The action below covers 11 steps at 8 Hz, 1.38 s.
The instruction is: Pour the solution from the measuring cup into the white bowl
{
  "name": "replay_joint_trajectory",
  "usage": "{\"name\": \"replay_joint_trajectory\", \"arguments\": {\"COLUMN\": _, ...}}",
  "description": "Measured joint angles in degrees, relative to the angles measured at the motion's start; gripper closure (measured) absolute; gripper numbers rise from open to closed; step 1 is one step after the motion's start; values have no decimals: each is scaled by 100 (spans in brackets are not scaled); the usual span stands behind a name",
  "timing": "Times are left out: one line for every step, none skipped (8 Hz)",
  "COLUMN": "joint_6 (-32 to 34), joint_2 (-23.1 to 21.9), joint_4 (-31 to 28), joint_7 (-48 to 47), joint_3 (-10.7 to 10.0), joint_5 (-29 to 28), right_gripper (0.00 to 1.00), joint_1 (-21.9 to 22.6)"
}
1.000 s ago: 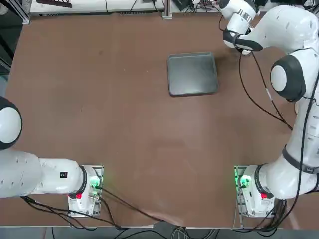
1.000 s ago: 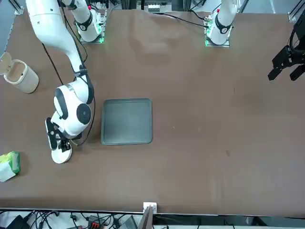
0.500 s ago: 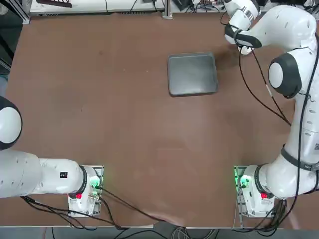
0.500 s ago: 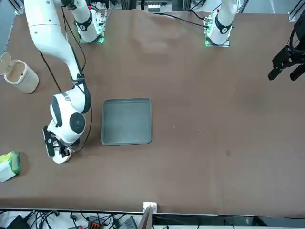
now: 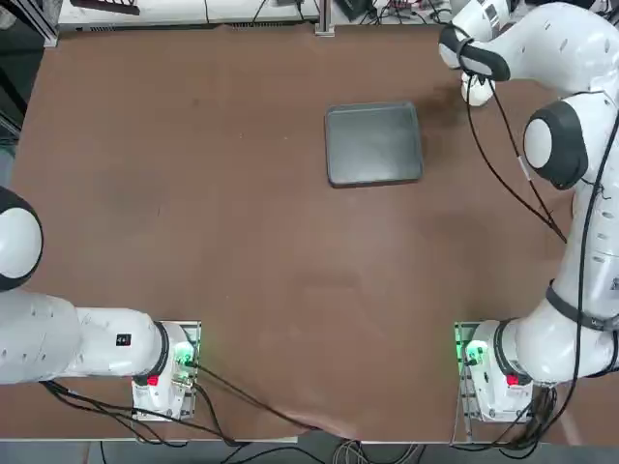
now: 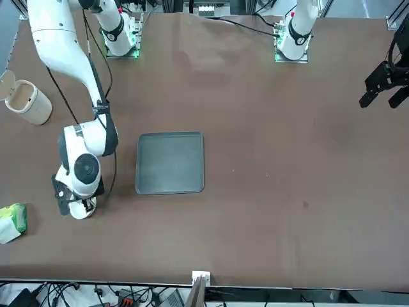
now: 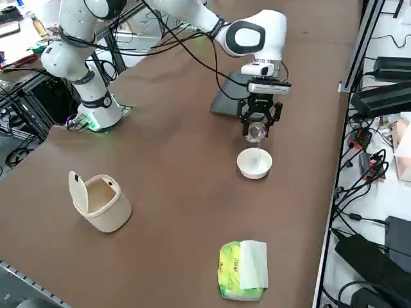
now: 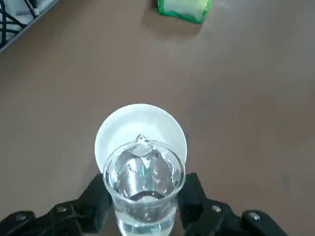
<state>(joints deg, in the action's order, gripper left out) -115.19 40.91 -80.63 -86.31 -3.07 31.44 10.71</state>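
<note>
My right gripper (image 7: 257, 125) is shut on the measuring cup (image 7: 255, 133), a small clear glass with liquid in it. It hangs tilted just above the white bowl (image 7: 254, 163) near the table's far right side. In the right wrist view the measuring cup (image 8: 143, 182) sits between the black fingers (image 8: 96, 201), its lip over the white bowl (image 8: 118, 125). From above, the wrist hides the gripper and cup, and only part of the white bowl (image 5: 476, 92) shows. The front view also shows part of the white bowl (image 6: 82, 209).
A grey square tray (image 5: 374, 143) lies left of the bowl, and its corner (image 7: 225, 102) shows behind the wrist. An off-white mug-like vessel (image 7: 99, 202) with a flip lid and a green packet (image 7: 243, 269) lie nearer the robot's right table edge.
The right wrist has turned, uncovering more of the white bowl in the top view. The grip has stayed shut.
</note>
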Motion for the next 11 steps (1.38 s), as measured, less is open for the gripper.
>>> {"name": "replay_joint_trajectory", "arguments": {"joint_6": 0, "joint_2": 0, "joint_4": 9, "joint_7": 132, "joint_3": 0, "joint_5": -163, "right_gripper": 26, "joint_1": -52}}
{"name": "replay_joint_trajectory", "arguments": {"joint_6": 0, "joint_2": 0, "joint_4": 11, "joint_7": 251, "joint_3": 0, "joint_5": -352, "right_gripper": 26, "joint_1": -84}}
{"name": "replay_joint_trajectory", "arguments": {"joint_6": 0, "joint_2": 0, "joint_4": 11, "joint_7": 370, "joint_3": 1, "joint_5": -531, "right_gripper": 26, "joint_1": -105}}
{"name": "replay_joint_trajectory", "arguments": {"joint_6": 1, "joint_2": 0, "joint_4": 13, "joint_7": 513, "joint_3": 1, "joint_5": -751, "right_gripper": 26, "joint_1": -137}}
{"name": "replay_joint_trajectory", "arguments": {"joint_6": 1, "joint_2": 0, "joint_4": 30, "joint_7": 691, "joint_3": 0, "joint_5": -1000, "right_gripper": 26, "joint_1": -184}}
{"name": "replay_joint_trajectory", "arguments": {"joint_6": 2, "joint_2": 0, "joint_4": 72, "joint_7": 872, "joint_3": 0, "joint_5": -1237, "right_gripper": 26, "joint_1": -246}}
{"name": "replay_joint_trajectory", "arguments": {"joint_6": 7, "joint_2": -1, "joint_4": 120, "joint_7": 1068, "joint_3": 0, "joint_5": -1448, "right_gripper": 26, "joint_1": -318}}
{"name": "replay_joint_trajectory", "arguments": {"joint_6": 8, "joint_2": -1, "joint_4": 143, "joint_7": 1272, "joint_3": 0, "joint_5": -1673, "right_gripper": 26, "joint_1": -387}}
{"name": "replay_joint_trajectory", "arguments": {"joint_6": 8, "joint_2": -1, "joint_4": 147, "joint_7": 1469, "joint_3": -1, "joint_5": -1917, "right_gripper": 26, "joint_1": -451}}
{"name": "replay_joint_trajectory", "arguments": {"joint_6": 10, "joint_2": -1, "joint_4": 148, "joint_7": 1650, "joint_3": 0, "joint_5": -2141, "right_gripper": 26, "joint_1": -522}}
{"name": "replay_joint_trajectory", "arguments": {"joint_6": 23, "joint_2": -1, "joint_4": 148, "joint_7": 1869, "joint_3": -1, "joint_5": -2413, "right_gripper": 26, "joint_1": -610}}
